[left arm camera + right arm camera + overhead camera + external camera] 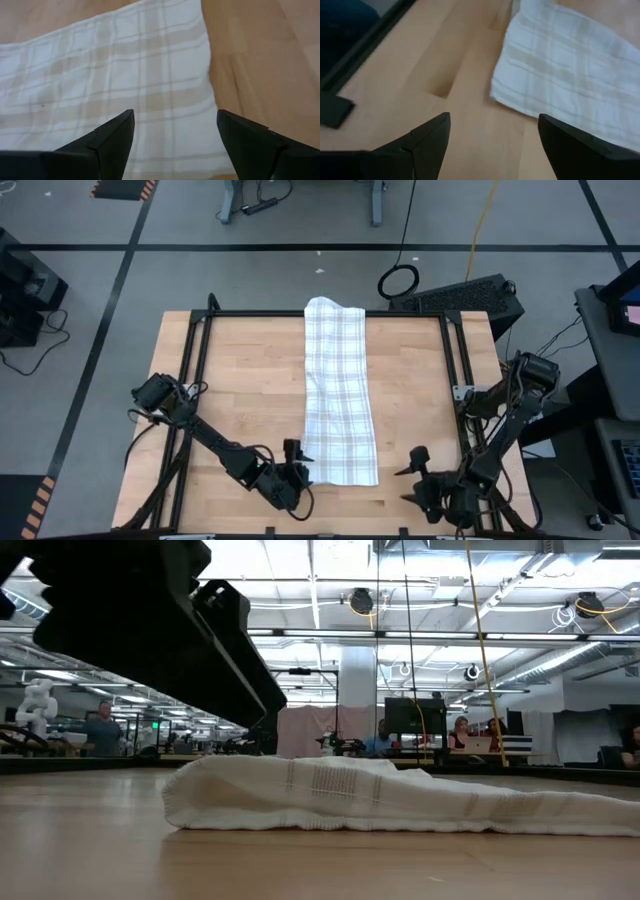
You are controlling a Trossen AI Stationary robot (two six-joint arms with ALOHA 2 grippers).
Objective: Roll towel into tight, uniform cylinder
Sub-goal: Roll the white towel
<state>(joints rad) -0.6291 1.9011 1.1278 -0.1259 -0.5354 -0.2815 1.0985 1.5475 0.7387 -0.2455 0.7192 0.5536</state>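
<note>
Towel [338, 392]: lies flat as a long folded strip down the middle of the counter [240, 380], not yet rolled at all.
Long axis: runs from the counter's far edge to its near edge; the far end just overhangs the rim, the near short edge faces the two arms.
Left gripper [293, 463]: just beside the towel's near left corner, fingers [112, 135] spread wide over the cloth, nothing held.
Right gripper [418, 477]: near the towel's near right corner but apart from it, fingers [427, 135] wide open and empty over bare wood.
Why so placed: likely both arms flank the near short edge to lift it together, so the roll starts square and travels along the strip.
</note>
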